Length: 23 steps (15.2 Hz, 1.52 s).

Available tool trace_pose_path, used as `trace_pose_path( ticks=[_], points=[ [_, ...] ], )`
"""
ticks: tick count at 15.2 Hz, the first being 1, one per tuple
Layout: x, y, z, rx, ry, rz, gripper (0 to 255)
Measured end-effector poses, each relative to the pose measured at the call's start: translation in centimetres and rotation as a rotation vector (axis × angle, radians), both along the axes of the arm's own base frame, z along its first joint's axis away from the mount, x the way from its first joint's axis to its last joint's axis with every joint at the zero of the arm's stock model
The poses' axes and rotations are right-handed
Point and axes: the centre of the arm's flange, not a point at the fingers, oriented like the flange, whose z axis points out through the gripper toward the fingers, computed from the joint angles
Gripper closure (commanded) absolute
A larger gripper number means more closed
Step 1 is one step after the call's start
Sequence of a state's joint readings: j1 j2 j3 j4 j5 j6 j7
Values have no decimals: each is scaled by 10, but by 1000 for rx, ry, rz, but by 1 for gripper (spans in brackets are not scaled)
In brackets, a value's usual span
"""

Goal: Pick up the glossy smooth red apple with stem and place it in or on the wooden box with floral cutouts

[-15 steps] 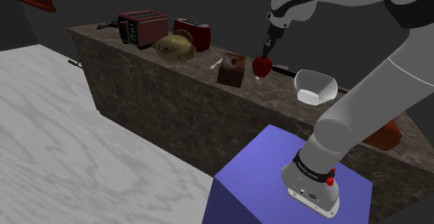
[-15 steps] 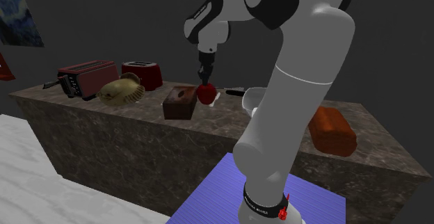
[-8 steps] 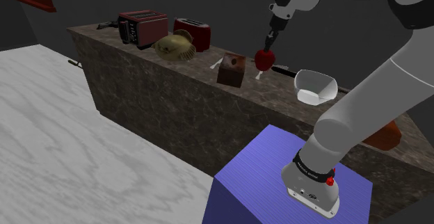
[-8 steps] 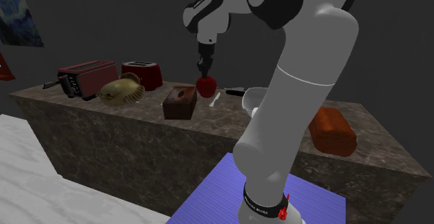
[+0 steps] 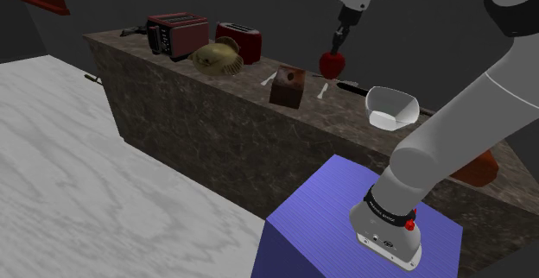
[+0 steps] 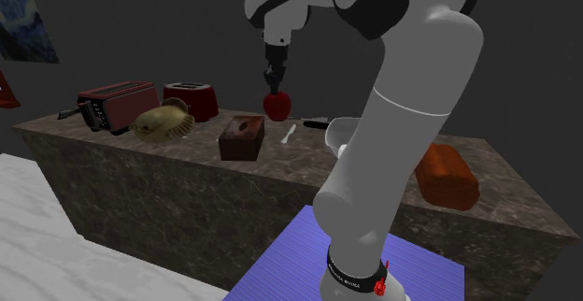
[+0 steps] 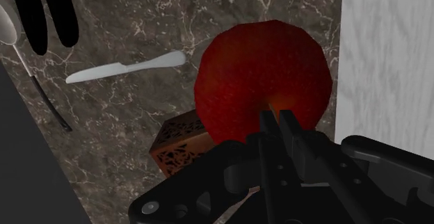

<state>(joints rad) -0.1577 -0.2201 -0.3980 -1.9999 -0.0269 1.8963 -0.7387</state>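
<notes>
The jaws are squeezed tight on the top of the red apple [image 5: 332,62], right by its stem. The apple hangs in the air over the bench [image 5: 190,121]. The brown box [image 5: 287,87] sits on the bench, lower down and a bit toward the shoulder view's left, so the apple is not over it yet.

I think the job now is to carry the apple across. The arm should go slowly and keep the squeeze tight, because the apple is round and shiny and is held by just a small bit. It should stop over the middle of the box, go down gently, and let go only when the apple rests there.
</notes>
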Motion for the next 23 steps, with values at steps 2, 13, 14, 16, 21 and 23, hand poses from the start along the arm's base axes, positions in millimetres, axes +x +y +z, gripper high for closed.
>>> trace_pose_path(
  ticks=[2, 13, 14, 16, 21, 23],
  points=[
    [5, -1, 9, 0, 0, 0, 255],
    [135, 5, 58, 0, 0, -1, 255],
    [144, 4, 61, 0, 0, -2, 255],
    [167, 5, 72, -1, 0, -2, 255],
    [175, 8, 50, 1, 1, 0, 255],
    [175, 8, 41, 1, 1, 0, 255]
  ],
)
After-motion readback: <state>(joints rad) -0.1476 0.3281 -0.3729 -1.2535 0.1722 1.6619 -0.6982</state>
